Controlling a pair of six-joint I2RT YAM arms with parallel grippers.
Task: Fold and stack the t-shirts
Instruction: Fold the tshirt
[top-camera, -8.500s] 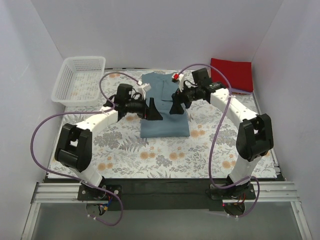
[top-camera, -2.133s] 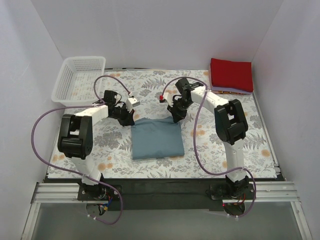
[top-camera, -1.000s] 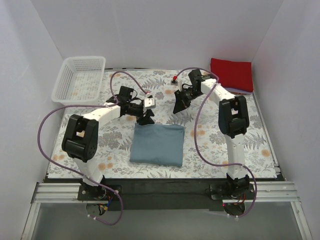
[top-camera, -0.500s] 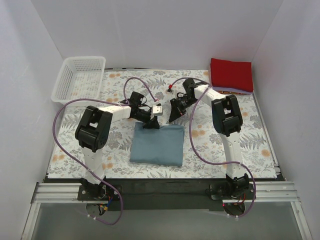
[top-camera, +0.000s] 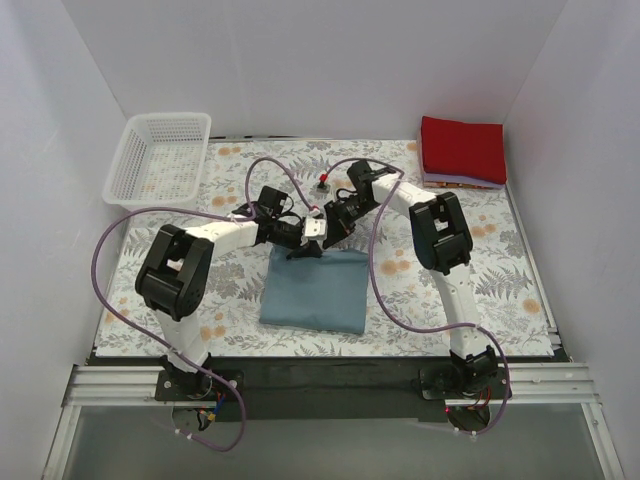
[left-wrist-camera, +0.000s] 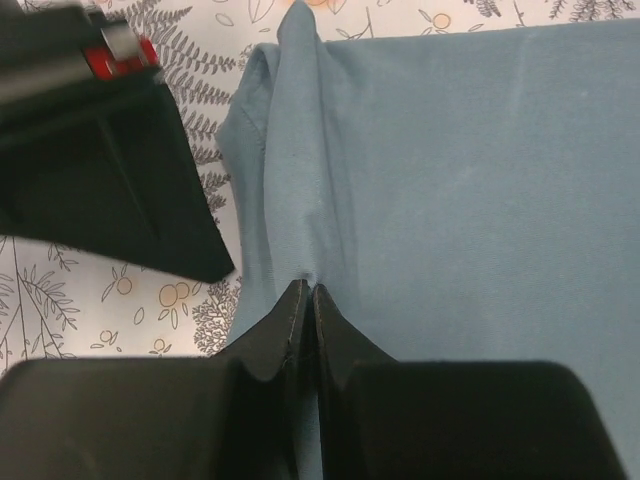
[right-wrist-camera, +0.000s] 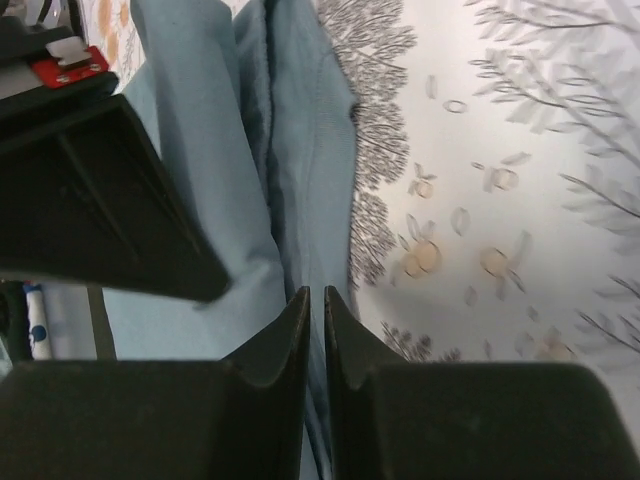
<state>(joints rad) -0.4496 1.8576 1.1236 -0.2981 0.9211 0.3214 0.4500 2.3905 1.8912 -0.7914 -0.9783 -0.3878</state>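
The slate-blue t-shirt (top-camera: 315, 290) lies folded into a rectangle in the middle of the table. My left gripper (top-camera: 303, 247) is at its far edge, shut on a pinched ridge of the blue t-shirt (left-wrist-camera: 470, 180); the fingertips meet at the left gripper (left-wrist-camera: 305, 290). Close beside it, my right gripper (top-camera: 335, 230) is at the same far edge. In the right wrist view the right gripper (right-wrist-camera: 316, 296) is closed on a thin fold of the blue cloth (right-wrist-camera: 300, 150). A red folded t-shirt (top-camera: 462, 148) rests on a lavender one (top-camera: 455, 183) at the back right.
A white mesh basket (top-camera: 160, 158) stands at the back left on the floral tablecloth (top-camera: 500, 270). The two grippers nearly touch: the right one's black finger (left-wrist-camera: 100, 190) fills the left wrist view's upper left. White walls enclose the table on three sides.
Both arms moved down to the blue shirt's far edge. The left gripper closed on the cloth, and the right gripper slid left until it sits next to the left one.
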